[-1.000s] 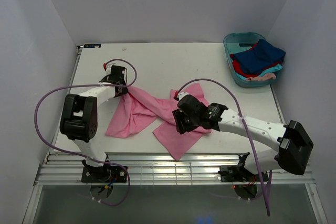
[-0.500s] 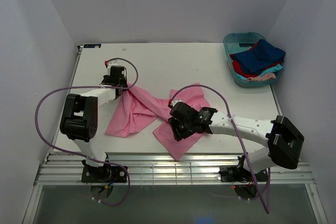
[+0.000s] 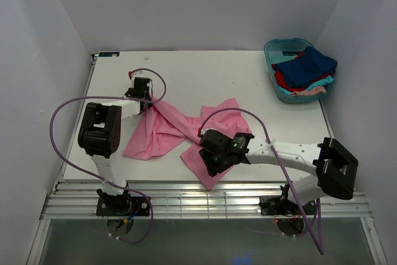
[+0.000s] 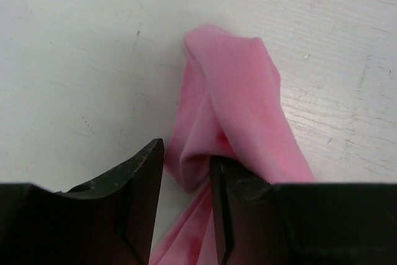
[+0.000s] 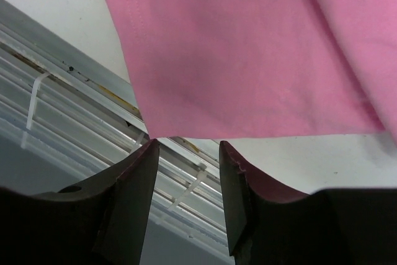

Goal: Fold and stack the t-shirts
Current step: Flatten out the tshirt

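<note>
R gripper [image 5: 187, 145] jaws apart; pink tee [image 5: 248, 48] corner just above gap, metal rails [image 5: 62, 103] beneath.

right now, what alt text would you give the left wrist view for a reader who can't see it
A bunched fold of the pink t-shirt lies on the white table, its near end between the two dark fingers of the left claw. Whether the fingers pinch the cloth cannot be told.

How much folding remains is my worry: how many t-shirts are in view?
5: a pink t-shirt on the table; dark blue, red, turquoise and pale pink ones heaped in the tub. More may be hidden beneath.
</note>
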`<state>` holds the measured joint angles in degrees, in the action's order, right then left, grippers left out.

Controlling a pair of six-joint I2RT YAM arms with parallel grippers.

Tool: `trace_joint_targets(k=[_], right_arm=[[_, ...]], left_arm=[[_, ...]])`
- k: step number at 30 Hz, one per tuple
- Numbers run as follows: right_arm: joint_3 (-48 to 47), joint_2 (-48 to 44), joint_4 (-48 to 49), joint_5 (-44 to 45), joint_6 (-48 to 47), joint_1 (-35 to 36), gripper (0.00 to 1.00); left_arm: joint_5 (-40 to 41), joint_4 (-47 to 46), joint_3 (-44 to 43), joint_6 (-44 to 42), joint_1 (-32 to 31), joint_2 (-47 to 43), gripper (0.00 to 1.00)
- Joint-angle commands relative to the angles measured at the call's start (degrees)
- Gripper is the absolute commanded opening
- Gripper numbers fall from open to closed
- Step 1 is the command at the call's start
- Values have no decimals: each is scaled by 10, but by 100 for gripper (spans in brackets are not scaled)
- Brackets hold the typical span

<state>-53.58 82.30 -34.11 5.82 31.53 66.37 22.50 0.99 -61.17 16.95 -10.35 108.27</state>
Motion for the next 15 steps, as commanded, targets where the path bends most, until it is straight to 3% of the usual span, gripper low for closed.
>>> trace_joint_targets(k=[1, 4, 15], right_arm=[[12, -10, -4, -17, 5, 9, 51], [20, -4, 5, -35, -3, 10, 52], [51, 27, 57, -85, -23, 20, 53]], left_arm=[[-8, -22, -20, -5, -3, 3, 45], [-11, -22, -27, -8, -2, 10, 44], [-11, -19, -12, -14, -2, -6, 12]])
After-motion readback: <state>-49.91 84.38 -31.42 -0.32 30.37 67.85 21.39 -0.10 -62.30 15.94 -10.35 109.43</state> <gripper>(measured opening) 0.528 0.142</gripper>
